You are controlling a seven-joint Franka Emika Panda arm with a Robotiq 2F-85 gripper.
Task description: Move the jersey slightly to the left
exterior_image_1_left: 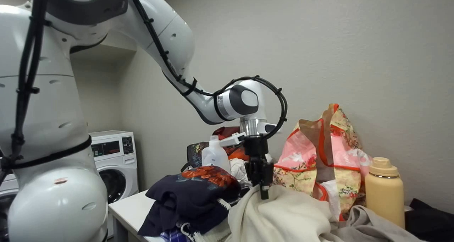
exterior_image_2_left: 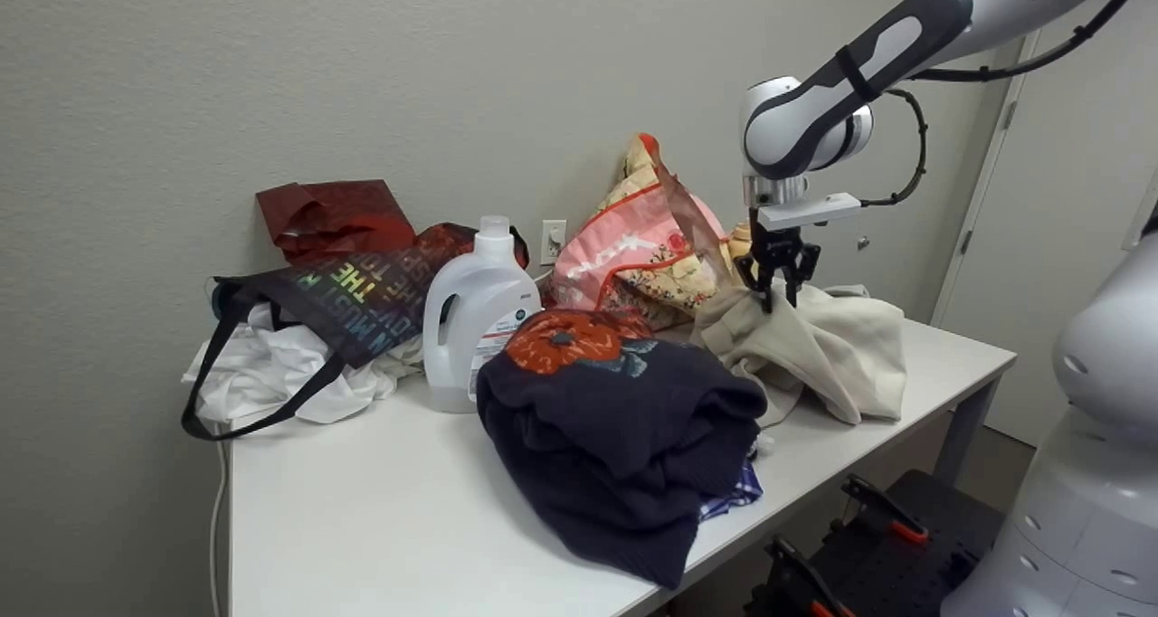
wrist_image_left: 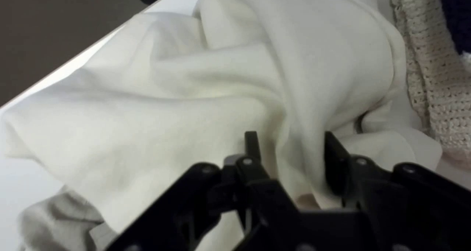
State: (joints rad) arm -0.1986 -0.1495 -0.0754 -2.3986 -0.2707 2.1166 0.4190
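The jersey is a large cream garment [exterior_image_1_left: 287,217], bunched on the table. It also shows in an exterior view [exterior_image_2_left: 846,350] and fills much of the wrist view [wrist_image_left: 154,118]. My gripper [exterior_image_1_left: 264,194] points straight down with its fingertips at the top of the jersey; it also shows in an exterior view [exterior_image_2_left: 780,302]. In the wrist view the fingers [wrist_image_left: 290,142] stand apart, with a raised fold of the jersey between them. The fold lies against the right finger, and a gap shows beside the left finger. The jersey's underside is hidden.
A navy clothing heap [exterior_image_2_left: 615,427] lies beside the jersey. A floral bag [exterior_image_1_left: 298,149] leans at the wall behind it. A yellow bottle [exterior_image_1_left: 385,192] and grey cloth [exterior_image_1_left: 372,224] are close by. A clear jug [exterior_image_2_left: 479,327] stands behind the heap. The white table's edge [exterior_image_2_left: 959,373] runs near the jersey.
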